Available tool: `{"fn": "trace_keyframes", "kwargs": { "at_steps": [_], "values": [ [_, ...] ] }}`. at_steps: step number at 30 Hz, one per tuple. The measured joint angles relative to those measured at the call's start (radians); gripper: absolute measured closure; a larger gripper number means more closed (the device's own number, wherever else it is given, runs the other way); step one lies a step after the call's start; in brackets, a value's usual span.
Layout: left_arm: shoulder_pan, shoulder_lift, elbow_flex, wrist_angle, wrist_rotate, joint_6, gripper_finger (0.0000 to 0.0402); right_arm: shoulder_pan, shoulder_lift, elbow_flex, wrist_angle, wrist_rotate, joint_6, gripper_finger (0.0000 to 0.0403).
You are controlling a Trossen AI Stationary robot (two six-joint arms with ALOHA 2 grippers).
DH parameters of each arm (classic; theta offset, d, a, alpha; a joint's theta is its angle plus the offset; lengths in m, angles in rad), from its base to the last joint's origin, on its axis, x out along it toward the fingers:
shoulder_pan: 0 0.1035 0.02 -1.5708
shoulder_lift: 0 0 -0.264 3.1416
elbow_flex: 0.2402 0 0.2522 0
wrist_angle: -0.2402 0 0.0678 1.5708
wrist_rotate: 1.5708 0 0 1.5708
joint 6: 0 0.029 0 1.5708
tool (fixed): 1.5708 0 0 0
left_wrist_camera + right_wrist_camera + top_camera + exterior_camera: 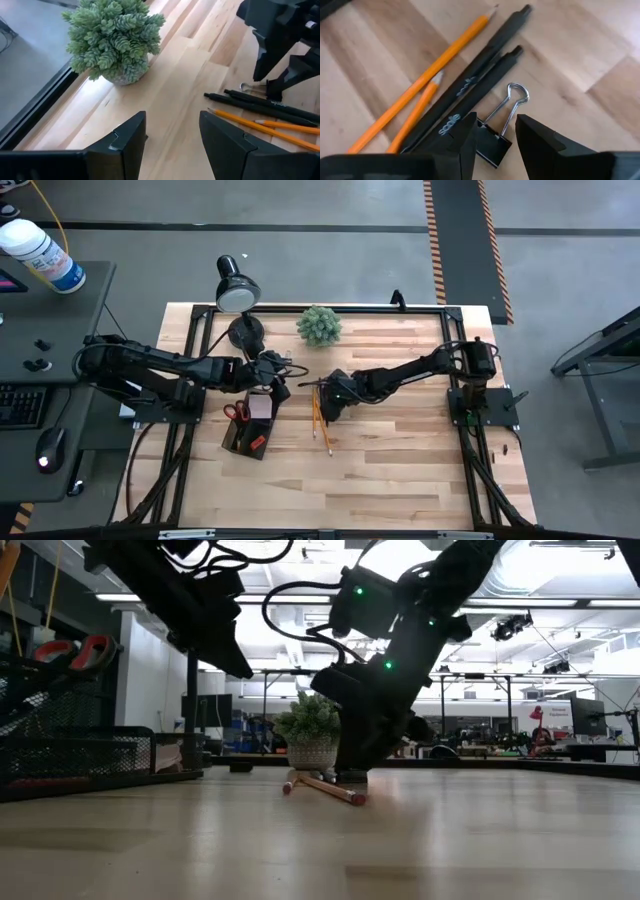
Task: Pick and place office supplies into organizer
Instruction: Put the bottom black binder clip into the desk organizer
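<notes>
A small black binder clip (492,146) lies on the wooden table beside two dark pens (480,75) and two yellow-orange pencils (427,75), left of the table's middle (320,418). My right gripper (495,142) is down over them, part open around the clip. The black organizer (245,435) stands at the near left; red-handled scissors (237,412) and a pale pink pad (262,405) are in it. My left gripper (172,142) hangs open and bare above the organizer's far end, facing the pens and the plant. My right gripper has the binder clip's black body (490,150) between its two open fingers. They come from above, slanting down from the table's right. The clip's wire loops (515,100) stick out past the fingertips and lie on the table; whether the body is lifted I cannot tell.
A green spiky plant (319,325) in a pale pot stands at the far middle. A black desk lamp (238,292) stands at the far left, close behind my left arm. Bare wood stretches across the near half and the right of the table.
</notes>
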Motion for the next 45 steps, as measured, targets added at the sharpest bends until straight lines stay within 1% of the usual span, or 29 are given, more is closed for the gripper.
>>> {"fn": "trace_keyframes", "kwargs": {
  "at_steps": [7,15,18,24,28,33,40,45],
  "values": [
    [0.0,0.0,0.0,0.0,-0.002,-0.001,0.0229,-0.002,0.0,0.002,-0.052,0.022,0.027,0.0277],
    [0.0,0.0,0.0,0.0,-0.009,-0.001,0.0229,-0.002,-0.004,0.0,-0.02,0.01,0.035,0.0277],
    [0.0,0.0,0.0,0.0,-0.009,-0.001,0.0229,-0.002,-0.004,0.027,-0.049,0.017,0.013,0.0277],
    [0.0,0.0,0.0,0.0,-0.009,-0.001,0.0229,0.0,-0.004,0.101,-0.136,0.089,-0.025,0.0277],
    [0.0,0.0,0.0,0.001,-0.009,-0.001,0.0229,0.0,-0.005,0.116,-0.212,0.119,0.004,0.0277],
    [0.0,0.0,0.0,0.0,-0.009,-0.001,0.0229,0.0,0.008,0.097,-0.199,0.115,0.056,0.0277],
    [0.0,0.0,0.0,0.002,-0.009,-0.001,0.0229,0.0,0.034,0.096,-0.177,0.108,0.067,0.0277],
    [0.0,0.0,0.0,0.002,-0.009,-0.001,0.0229,0.0,0.071,0.101,-0.173,0.084,0.088,0.0277]
  ]
}}
